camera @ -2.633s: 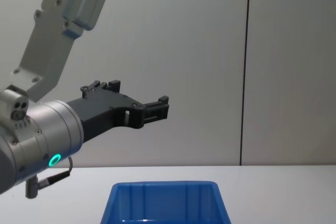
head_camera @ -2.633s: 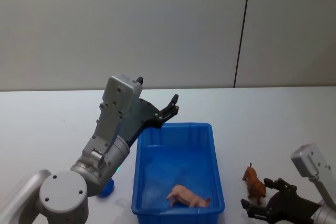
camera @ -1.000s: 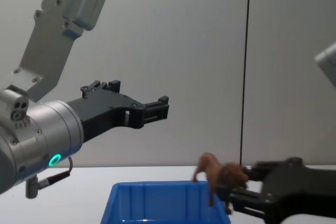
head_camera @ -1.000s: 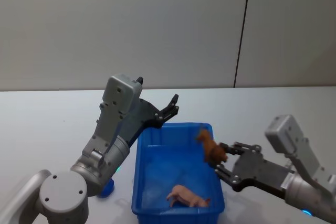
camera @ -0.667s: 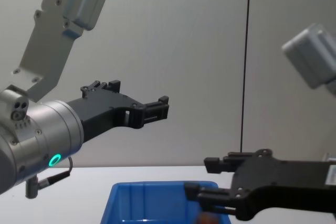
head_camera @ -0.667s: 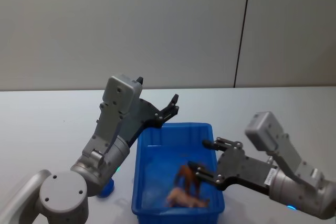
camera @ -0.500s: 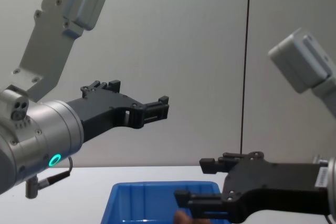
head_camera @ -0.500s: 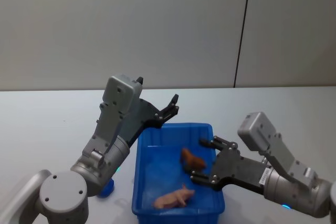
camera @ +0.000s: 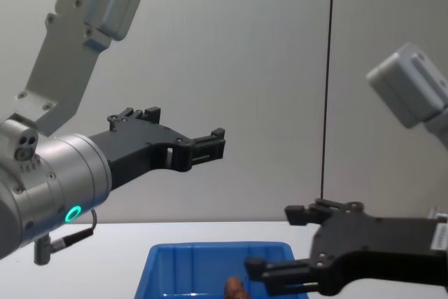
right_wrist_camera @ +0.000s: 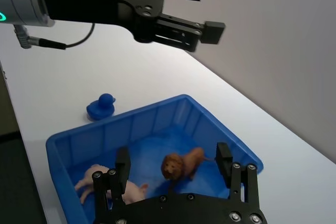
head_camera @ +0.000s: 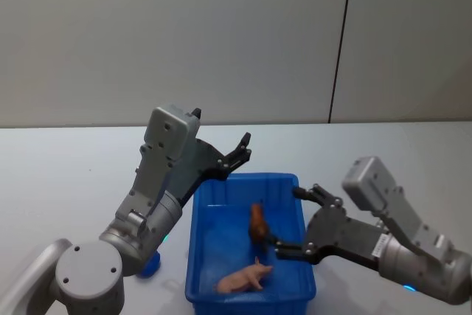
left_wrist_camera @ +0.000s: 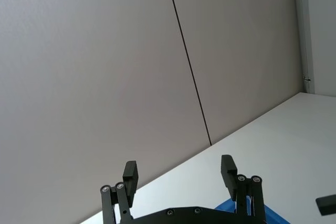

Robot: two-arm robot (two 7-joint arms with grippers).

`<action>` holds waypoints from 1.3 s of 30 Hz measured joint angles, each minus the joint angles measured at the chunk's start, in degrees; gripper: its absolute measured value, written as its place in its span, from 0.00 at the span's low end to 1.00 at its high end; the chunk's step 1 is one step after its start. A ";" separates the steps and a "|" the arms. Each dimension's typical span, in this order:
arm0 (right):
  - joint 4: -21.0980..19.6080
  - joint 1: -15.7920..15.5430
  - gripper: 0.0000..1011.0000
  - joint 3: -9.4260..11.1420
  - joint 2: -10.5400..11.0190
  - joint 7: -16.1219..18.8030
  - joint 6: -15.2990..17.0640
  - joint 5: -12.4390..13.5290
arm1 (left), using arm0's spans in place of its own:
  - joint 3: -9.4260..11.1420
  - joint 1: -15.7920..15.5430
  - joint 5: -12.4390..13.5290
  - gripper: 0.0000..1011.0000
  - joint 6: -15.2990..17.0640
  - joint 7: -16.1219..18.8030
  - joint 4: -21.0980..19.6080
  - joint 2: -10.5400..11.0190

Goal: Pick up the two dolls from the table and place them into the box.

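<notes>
The blue box (head_camera: 304, 220) sits on the white table (head_camera: 59, 175) with both dolls inside. A brown lion doll (head_camera: 258, 220) stands near the box's middle, and a pink pig doll (head_camera: 243, 278) lies by the near wall. My right gripper (head_camera: 286, 219) hovers open over the box's right side, just beside the lion and not touching it. The right wrist view looks down on the lion (right_wrist_camera: 181, 163) and the pig (right_wrist_camera: 107, 182) below the open gripper (right_wrist_camera: 173, 155). My left gripper (head_camera: 245, 147) hangs open and empty in the air above the box's far left corner.
A small blue duck toy (head_camera: 150, 265) stands on the table left of the box, partly behind my left arm. Pale wall panels with a dark seam (head_camera: 339, 42) rise behind the table. Bare tabletop stretches to the far left and far right.
My right gripper carried the brown lion doll from the table over the box and let it go; the lion now stands inside and the pink pig doll shifted. The left arm stayed still.
</notes>
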 joint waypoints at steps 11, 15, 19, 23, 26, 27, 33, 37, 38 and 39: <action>-0.91 -2.83 0.99 2.29 3.94 -2.18 -1.14 4.06 | 0.00 0.00 0.00 0.99 0.00 0.00 0.00 0.00; -1.16 -4.25 0.99 3.22 5.67 -3.08 -1.80 5.89 | 0.00 0.00 0.00 0.99 0.00 0.00 0.00 0.00; -1.34 -5.22 0.99 3.83 6.74 -3.72 -2.30 7.11 | 0.00 0.00 0.00 0.99 0.00 0.00 0.00 0.00; -1.48 -5.97 0.99 4.31 7.63 -4.21 -2.64 8.04 | -0.05 0.09 0.09 0.99 0.00 0.04 -0.04 0.03; -1.55 -6.37 0.99 4.59 8.11 -4.48 -2.87 8.58 | -0.14 0.34 0.28 0.99 0.20 0.45 -0.36 0.28; -1.56 -6.46 0.99 4.65 8.21 -4.54 -2.91 8.69 | -0.17 0.43 0.34 0.99 0.29 0.61 -0.47 0.37; -1.68 -7.05 0.99 5.00 8.90 -4.93 -3.16 9.41 | -0.68 1.88 0.62 0.99 1.59 2.73 -2.21 1.72; -1.72 -7.29 0.99 5.14 9.20 -5.08 -3.27 9.73 | -1.16 3.55 0.53 0.99 2.80 4.78 -3.92 3.22; -1.73 -7.33 0.99 5.17 9.25 -5.10 -3.28 9.77 | -1.25 3.93 0.45 0.99 3.10 5.36 -4.28 3.54; -1.74 -7.39 0.99 5.23 9.33 -5.14 -3.32 9.87 | -1.45 4.71 0.21 0.99 3.50 6.28 -4.98 4.25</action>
